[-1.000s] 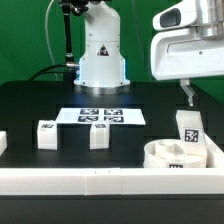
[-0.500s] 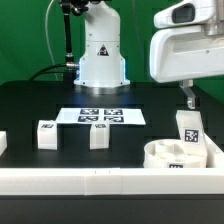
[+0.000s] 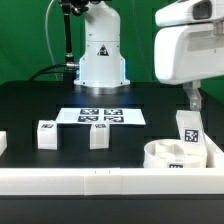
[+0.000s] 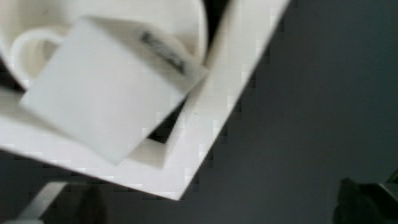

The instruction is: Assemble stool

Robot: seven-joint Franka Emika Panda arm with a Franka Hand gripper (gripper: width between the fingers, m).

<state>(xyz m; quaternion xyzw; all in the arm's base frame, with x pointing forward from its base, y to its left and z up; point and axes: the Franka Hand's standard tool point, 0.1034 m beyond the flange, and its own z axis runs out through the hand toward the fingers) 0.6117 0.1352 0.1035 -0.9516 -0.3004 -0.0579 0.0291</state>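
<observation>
Gripper [image 3: 192, 104] hovers at the exterior frame's upper right, jaws apart, empty. Short rectangular white plastic leg [image 3: 187, 128] stays upright in the round rimmed white plastic seat [image 3: 165, 155], lower right. Judged: leg released; loose white leg [image 3: 98, 134], lower centre, likely next.

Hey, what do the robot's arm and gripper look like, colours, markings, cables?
The arm is glossy white with rounded casings and a triangular warning sticker. Beside it run black cables. The gripper has a boxy white housing and slim grey fingers.
</observation>
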